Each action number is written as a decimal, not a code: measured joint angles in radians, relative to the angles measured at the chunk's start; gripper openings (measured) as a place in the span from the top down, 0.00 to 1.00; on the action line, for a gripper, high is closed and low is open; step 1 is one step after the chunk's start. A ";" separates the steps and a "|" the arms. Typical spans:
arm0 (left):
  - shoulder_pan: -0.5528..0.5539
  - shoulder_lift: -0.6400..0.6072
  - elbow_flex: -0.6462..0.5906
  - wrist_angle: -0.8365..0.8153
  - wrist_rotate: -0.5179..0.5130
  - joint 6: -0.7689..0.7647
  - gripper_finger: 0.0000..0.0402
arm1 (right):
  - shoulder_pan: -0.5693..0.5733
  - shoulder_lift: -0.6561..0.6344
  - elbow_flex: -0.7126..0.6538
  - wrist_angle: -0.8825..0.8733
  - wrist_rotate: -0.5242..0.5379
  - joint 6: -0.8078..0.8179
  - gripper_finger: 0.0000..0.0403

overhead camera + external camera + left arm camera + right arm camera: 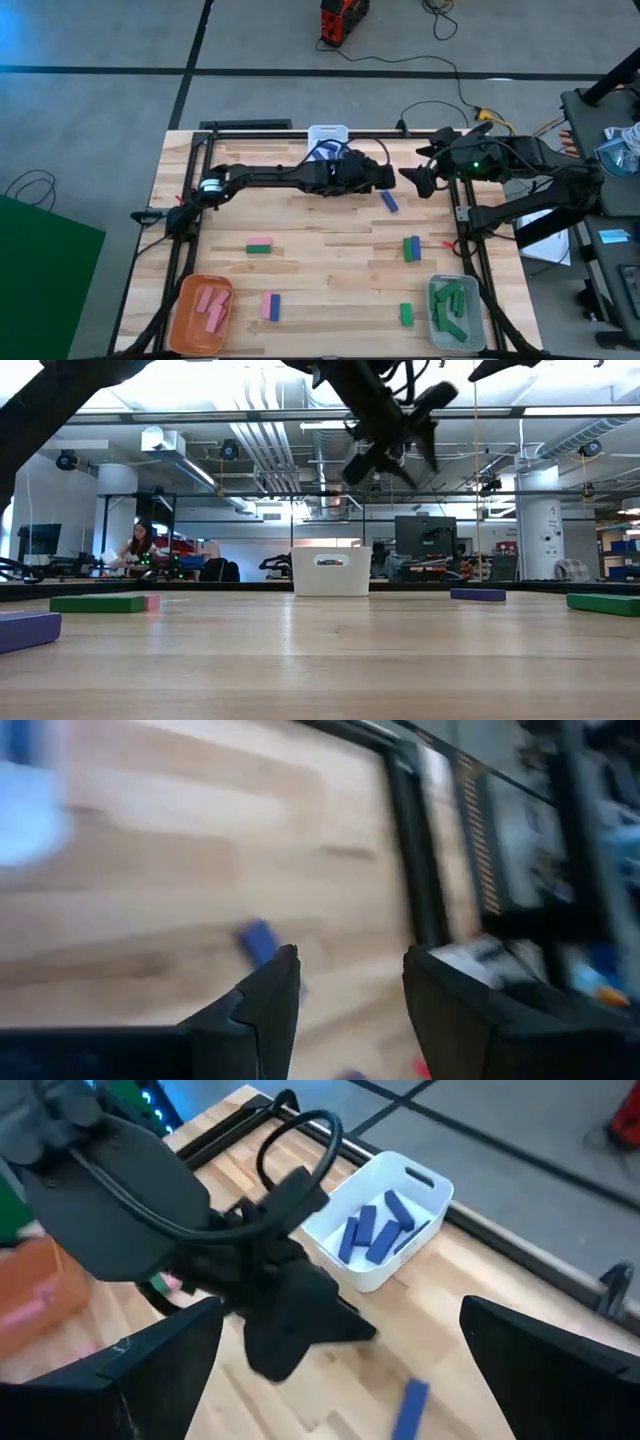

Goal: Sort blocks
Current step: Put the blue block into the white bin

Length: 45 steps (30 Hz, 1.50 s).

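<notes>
Sorting is partly done: at the desk's (330, 235) near edge, pink blocks fill the orange bin (203, 312) and green ones the grey bin (457, 312), with a pink-and-blue pair (270, 306) and a green block (406, 314) loose between them. Mid-desk, a green-pink pair (260, 246) and a green-blue pair (411, 248) wait. Farther back, the left hand (345, 1010) hangs open and empty above a loose blue block (389, 202) beside the white bin (382, 1218) holding blue blocks; the right hand (424, 180), open, waits nearby.
</notes>
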 joint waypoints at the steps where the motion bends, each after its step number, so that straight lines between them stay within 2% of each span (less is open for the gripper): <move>1: -0.002 0.005 0.003 -0.020 -0.029 -0.007 0.61 | 0.000 -0.001 0.007 -0.001 -0.006 -0.022 0.01; 8: -0.003 0.014 -0.036 -0.035 -0.028 -0.020 0.61 | 0.000 -0.050 0.115 0.036 -0.019 -0.178 0.01; 14: -0.009 0.047 -0.043 0.005 -0.026 -0.147 0.61 | 0.000 -0.101 0.148 0.078 -0.018 -0.197 0.01; 18: -0.030 0.133 0.043 0.041 -0.059 -0.221 0.61 | 0.000 -0.108 0.149 0.079 -0.018 -0.197 0.01; 24: -0.031 0.318 0.300 -0.008 -0.060 -0.264 0.61 | 0.000 -0.092 0.144 0.063 -0.018 -0.189 0.01; 27: -0.029 0.326 0.208 0.153 -0.034 -0.323 0.61 | 0.000 -0.089 0.143 0.059 -0.018 -0.189 0.01; 30: -0.035 0.324 0.164 0.142 -0.019 -0.400 0.61 | 0.000 -0.089 0.142 0.056 -0.021 -0.188 0.01; 35: -0.041 0.324 0.174 0.070 -0.013 -0.409 0.61 | 0.000 -0.089 0.141 0.041 -0.022 -0.189 0.01; 37: -0.041 0.337 0.201 0.089 -0.031 -0.335 0.61 | 0.000 -0.087 0.141 0.041 -0.022 -0.189 0.01; 41: -0.037 0.375 0.277 0.176 -0.016 0.044 0.62 | 0.000 -0.082 0.141 0.038 -0.022 -0.205 0.01; 43: -0.033 0.396 0.297 0.218 0.017 0.166 0.69 | 0.000 -0.081 0.141 0.036 -0.022 -0.205 0.01; 45: -0.026 0.399 0.277 0.255 0.059 0.196 0.81 | 0.000 -0.081 0.140 0.036 -0.022 -0.206 0.01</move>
